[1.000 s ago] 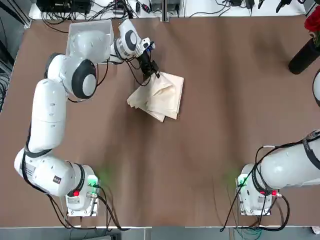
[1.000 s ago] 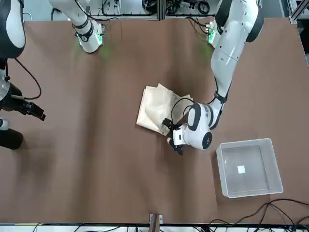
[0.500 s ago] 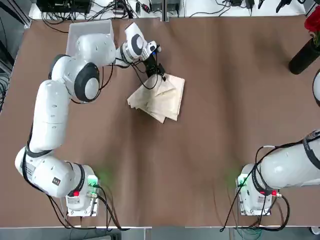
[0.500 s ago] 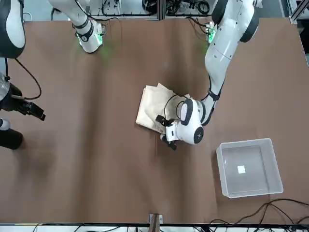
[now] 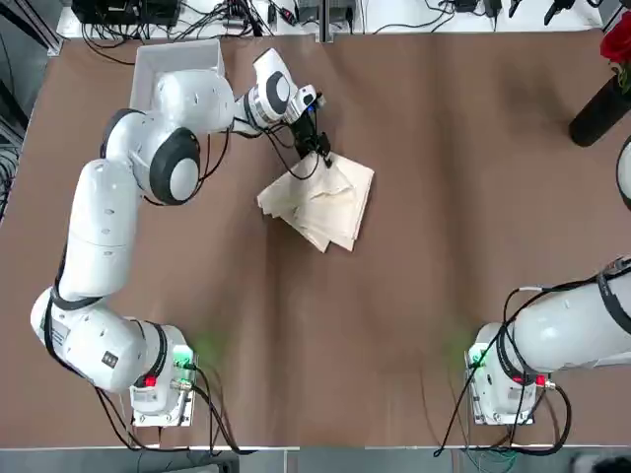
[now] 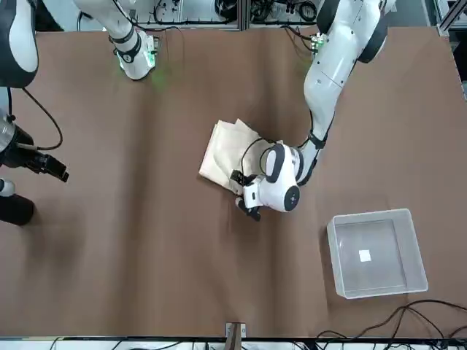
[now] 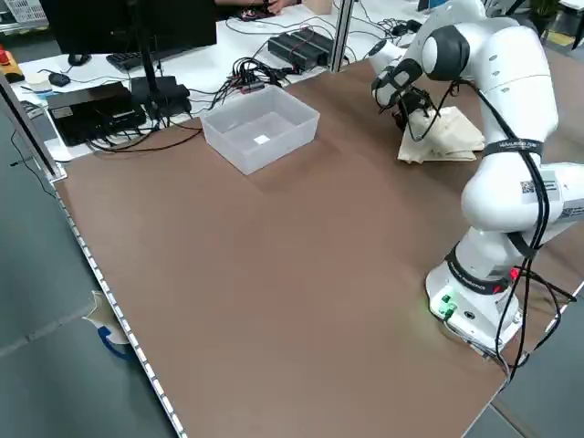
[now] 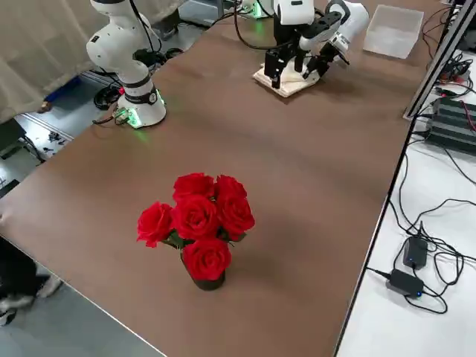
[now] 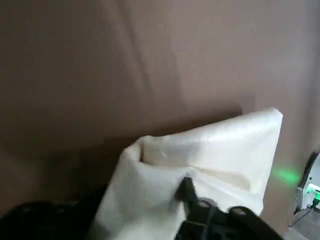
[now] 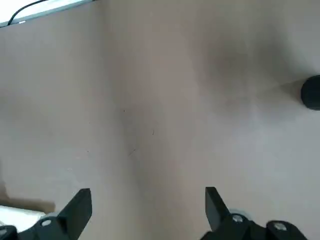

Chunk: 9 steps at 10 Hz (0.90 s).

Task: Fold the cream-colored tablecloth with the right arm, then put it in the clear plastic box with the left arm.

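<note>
Reaching across the brown worktop [image 5: 414, 296], my left arm [image 5: 99, 227] has its left gripper [image 5: 320, 150] down at the far corner of the cream-colored tablecloth [image 5: 330, 202]. In my left wrist view a dark finger [image 9: 189, 192] presses into the cloth, and the fabric bunches up beside it. So I am closing on that corner, though how fully the fingers have clenched I cannot tell.

The tablecloth lies folded into a layered, roughly four-sided bundle, a little left of the worktop's middle and toward the far side. Several stacked edges fan out at its near corner. It is plain cream-beige with soft creases, and the corner I am about to grip is lifted into a small ridge.

The clear plastic box [image 5: 177, 64] sits at the far left corner of the worktop, near the edge, with cables [image 5: 148, 39] just beyond it. My own forearm and elbow lie partly over the box in the top view. It holds nothing but a small white patch on its floor.

Bare worktop surrounds the bundle on every side. My right arm [image 5: 572, 335] is parked at the near right, its right gripper [image 10: 147, 212] spread open over bare surface. A dark vase [image 5: 601, 113] of red roses [image 8: 197, 223] stands at the far right edge, well apart from the cloth.
</note>
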{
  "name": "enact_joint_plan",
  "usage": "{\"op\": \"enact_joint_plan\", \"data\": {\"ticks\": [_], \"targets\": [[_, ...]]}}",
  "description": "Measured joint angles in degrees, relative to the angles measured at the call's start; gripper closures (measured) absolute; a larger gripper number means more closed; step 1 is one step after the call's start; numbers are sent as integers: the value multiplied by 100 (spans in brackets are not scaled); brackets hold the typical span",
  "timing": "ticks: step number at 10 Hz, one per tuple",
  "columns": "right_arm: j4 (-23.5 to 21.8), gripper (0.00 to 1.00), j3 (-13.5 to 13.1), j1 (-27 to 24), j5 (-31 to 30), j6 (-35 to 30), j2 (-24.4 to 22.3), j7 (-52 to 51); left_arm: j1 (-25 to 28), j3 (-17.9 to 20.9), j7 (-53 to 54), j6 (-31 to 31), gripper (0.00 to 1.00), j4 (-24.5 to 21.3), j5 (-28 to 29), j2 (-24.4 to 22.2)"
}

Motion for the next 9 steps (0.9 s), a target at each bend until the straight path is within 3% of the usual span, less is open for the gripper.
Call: {"op": "enact_joint_plan", "data": {"ticks": [1, 3, 6, 9], "targets": [[0, 0, 0, 0, 0, 0, 0, 0, 0, 0, 0, 0, 64, -11, 0, 0], [0, 0, 0, 0, 0, 0, 0, 0, 4, -2, 0, -3, 84, -12, 0, -16], [0, 0, 0, 0, 0, 0, 0, 0, 49, -2, 0, -26, 85, -44, 0, -168], [-1, 0, -1, -1, 0, 0, 1, 0, 206, 39, -78, -616, 86, -90, 15, -707]]}}
